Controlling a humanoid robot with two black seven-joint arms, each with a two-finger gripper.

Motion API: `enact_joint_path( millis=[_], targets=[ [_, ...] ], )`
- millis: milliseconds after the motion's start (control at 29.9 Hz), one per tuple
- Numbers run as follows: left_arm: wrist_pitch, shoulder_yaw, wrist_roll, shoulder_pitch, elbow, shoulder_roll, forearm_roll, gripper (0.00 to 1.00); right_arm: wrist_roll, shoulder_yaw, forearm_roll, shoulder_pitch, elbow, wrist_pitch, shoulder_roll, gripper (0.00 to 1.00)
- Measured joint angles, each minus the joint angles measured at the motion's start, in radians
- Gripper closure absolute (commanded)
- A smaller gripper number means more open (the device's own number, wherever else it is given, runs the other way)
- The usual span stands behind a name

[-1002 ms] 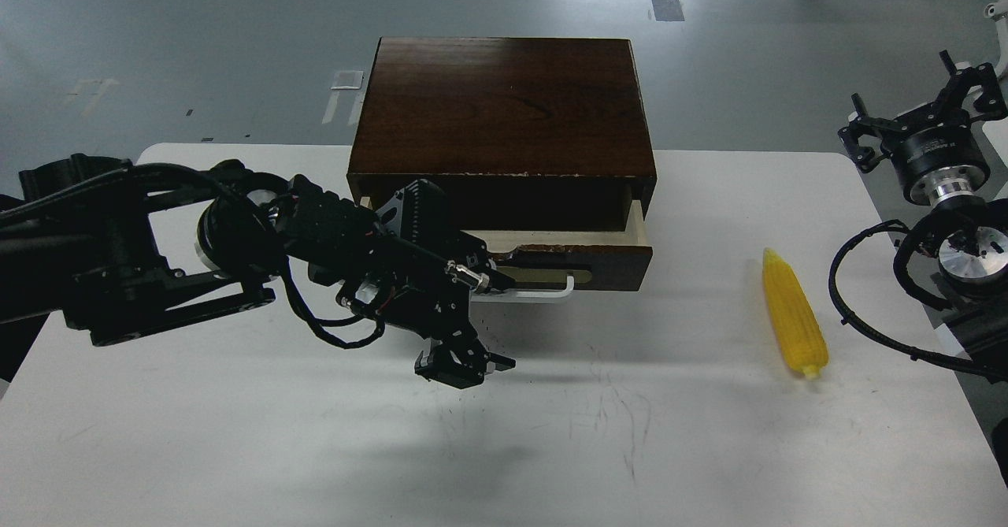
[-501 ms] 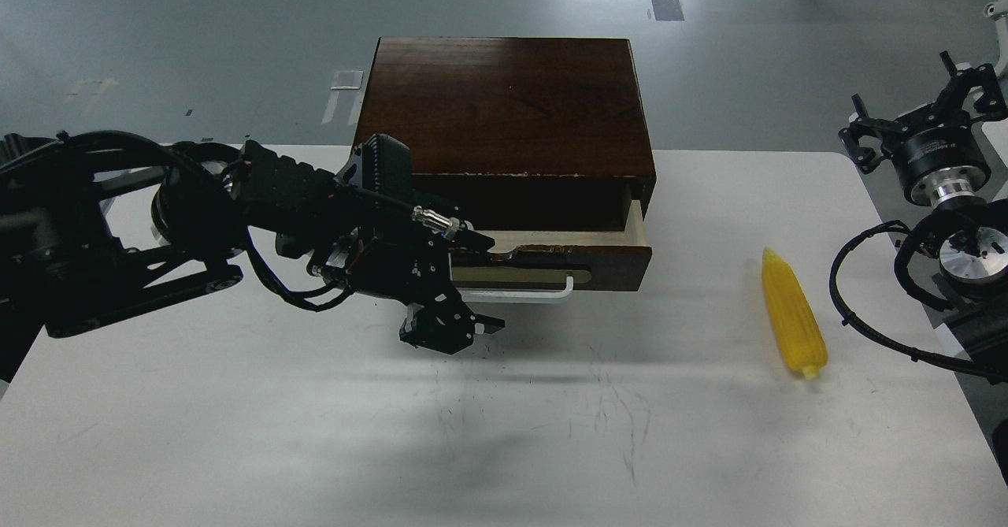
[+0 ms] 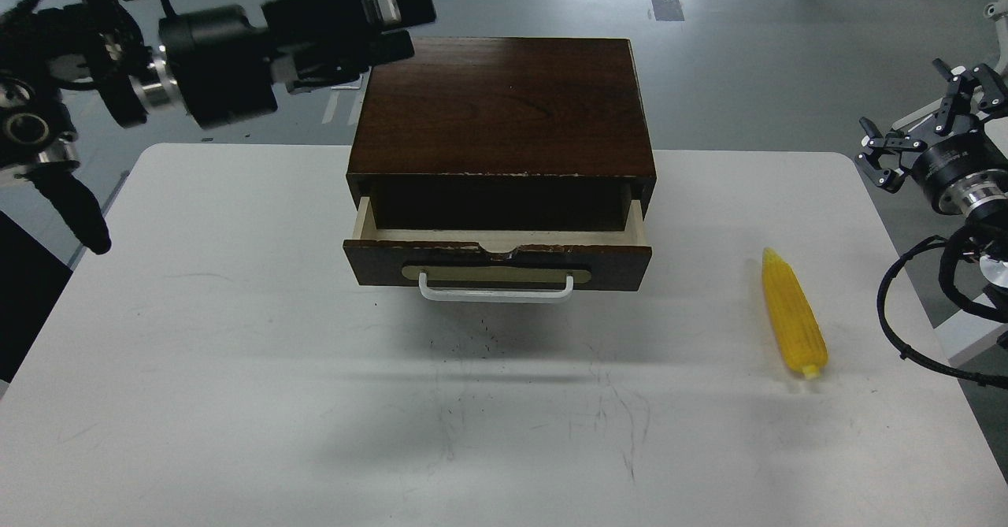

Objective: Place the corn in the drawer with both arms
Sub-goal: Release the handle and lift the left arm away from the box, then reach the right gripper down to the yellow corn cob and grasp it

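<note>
The yellow corn (image 3: 794, 316) lies on the white table (image 3: 236, 354), right of the cabinet, with its pointed tip away from me. The dark brown drawer (image 3: 498, 263) with the white bar handle (image 3: 496, 292) is pulled partly out, and its pale inner sides show. My left arm is raised at the upper left. Its gripper (image 3: 398, 24) hangs over the cabinet's back left corner, side-on and blurred, so its fingers cannot be told apart. My right gripper (image 3: 925, 127) is open and empty beyond the table's right edge, well behind the corn.
The dark wooden cabinet (image 3: 504, 105) stands at the table's far middle. Black cables (image 3: 906, 306) loop off the right arm beside the table's right edge. Grey floor lies beyond the table.
My left arm has left the drawer handle and swung up and back to the upper left. The drawer stays partly open. The right gripper has shifted slightly right.
</note>
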Motion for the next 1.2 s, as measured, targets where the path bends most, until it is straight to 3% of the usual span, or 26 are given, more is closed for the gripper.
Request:
enact_joint_path(
  millis=[301,501,735,902,1203],
  targets=[
    [-0.075,-0.006,0.000,0.086,0.370,-0.096,-0.672,0.02,0.002,-0.138,-0.268,0.072,0.142,0.000,-0.158,0.00],
    [-0.108,-0.015,0.000,0.112,0.450,-0.148,-1.001,0.02,-0.014,-0.170,-0.663,0.112,0.365,0.000,-0.249,0.00],
    [-0.109,-0.121,0.001,0.198,0.537,-0.223,-1.057,0.02,-0.075,-0.195,-1.138,0.113,0.534,-0.042,-0.295,0.00],
    [-0.135,-0.138,0.072,0.224,0.671,-0.281,-1.059,0.02,-0.077,-0.260,-1.454,0.127,0.527,-0.103,-0.289,0.00],
    [-0.147,-0.192,0.091,0.256,0.712,-0.290,-1.063,0.02,-0.071,-0.405,-1.515,0.163,0.503,-0.114,-0.217,0.00]
  ],
)
